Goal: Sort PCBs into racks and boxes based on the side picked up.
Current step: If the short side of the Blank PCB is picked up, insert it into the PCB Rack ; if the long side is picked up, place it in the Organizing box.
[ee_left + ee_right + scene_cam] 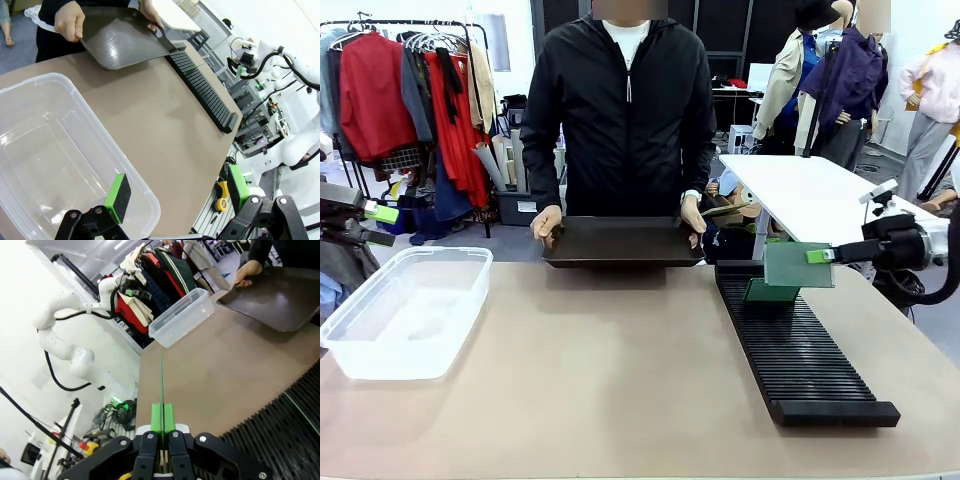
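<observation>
From the front, the right gripper [817, 255] is clamped on a PCB [797, 264] held upright above the far end of the rack [798, 350] — another board [768, 290] stands slotted just below it. In the left wrist view, the left gripper [177, 192] has its pads spread wide, the box [60, 155] beneath and ahead of it. In the right wrist view, the PCB [161, 385] rises edge-on from between the closed pads, with the rack [280, 425] to its right and a person's hand [246, 274] on the tray [280, 297] beyond.
</observation>
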You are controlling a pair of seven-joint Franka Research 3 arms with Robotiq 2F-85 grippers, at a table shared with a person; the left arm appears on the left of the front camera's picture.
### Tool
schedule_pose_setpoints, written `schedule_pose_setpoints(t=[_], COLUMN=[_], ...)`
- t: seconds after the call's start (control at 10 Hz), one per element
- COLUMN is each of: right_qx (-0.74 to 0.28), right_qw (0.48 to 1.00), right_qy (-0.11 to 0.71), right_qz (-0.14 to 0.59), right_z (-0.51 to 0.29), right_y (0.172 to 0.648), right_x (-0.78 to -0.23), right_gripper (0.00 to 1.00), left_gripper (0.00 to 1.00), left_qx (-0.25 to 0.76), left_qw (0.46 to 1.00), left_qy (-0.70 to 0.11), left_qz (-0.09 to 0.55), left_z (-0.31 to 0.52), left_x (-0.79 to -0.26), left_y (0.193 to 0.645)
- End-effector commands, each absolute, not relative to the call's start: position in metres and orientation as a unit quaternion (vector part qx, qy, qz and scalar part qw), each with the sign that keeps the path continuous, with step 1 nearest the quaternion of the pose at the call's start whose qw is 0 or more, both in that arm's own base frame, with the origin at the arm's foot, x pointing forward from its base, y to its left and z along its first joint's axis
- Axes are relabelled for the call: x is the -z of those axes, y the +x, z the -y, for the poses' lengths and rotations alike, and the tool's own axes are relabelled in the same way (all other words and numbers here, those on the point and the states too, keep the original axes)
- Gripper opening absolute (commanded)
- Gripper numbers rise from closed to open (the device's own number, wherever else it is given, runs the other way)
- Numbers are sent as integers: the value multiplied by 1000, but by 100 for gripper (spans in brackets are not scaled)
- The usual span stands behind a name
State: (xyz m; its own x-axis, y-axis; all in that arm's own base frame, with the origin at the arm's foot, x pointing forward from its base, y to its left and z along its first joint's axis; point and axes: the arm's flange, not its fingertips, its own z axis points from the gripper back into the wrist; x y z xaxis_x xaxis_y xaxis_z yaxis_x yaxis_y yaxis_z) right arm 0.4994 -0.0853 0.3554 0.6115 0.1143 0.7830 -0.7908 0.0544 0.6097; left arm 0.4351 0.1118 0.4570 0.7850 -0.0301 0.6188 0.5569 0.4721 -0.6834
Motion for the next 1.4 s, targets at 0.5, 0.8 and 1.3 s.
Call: schedule_pose_setpoints(t=[0.5, 0.8, 1.3], right_qx=[-448, -492, -512], right_qw=[626, 597, 585], right_qy=[510, 490, 457], right_qz=[384, 401, 431], right_z=[94, 88, 84], right_y=[510, 514, 511], right_x=[-302, -288, -278], right_gripper=[0, 0, 0], left_gripper=[100, 100, 100], left_qx=[181, 181, 181], left_qw=[811, 811, 811], left_qy=[-483, -483, -483], left_qz=[275, 275, 275], left_z=[-112, -112, -112], left_x=[-458, -458, -458], left_y=[434, 434, 434])
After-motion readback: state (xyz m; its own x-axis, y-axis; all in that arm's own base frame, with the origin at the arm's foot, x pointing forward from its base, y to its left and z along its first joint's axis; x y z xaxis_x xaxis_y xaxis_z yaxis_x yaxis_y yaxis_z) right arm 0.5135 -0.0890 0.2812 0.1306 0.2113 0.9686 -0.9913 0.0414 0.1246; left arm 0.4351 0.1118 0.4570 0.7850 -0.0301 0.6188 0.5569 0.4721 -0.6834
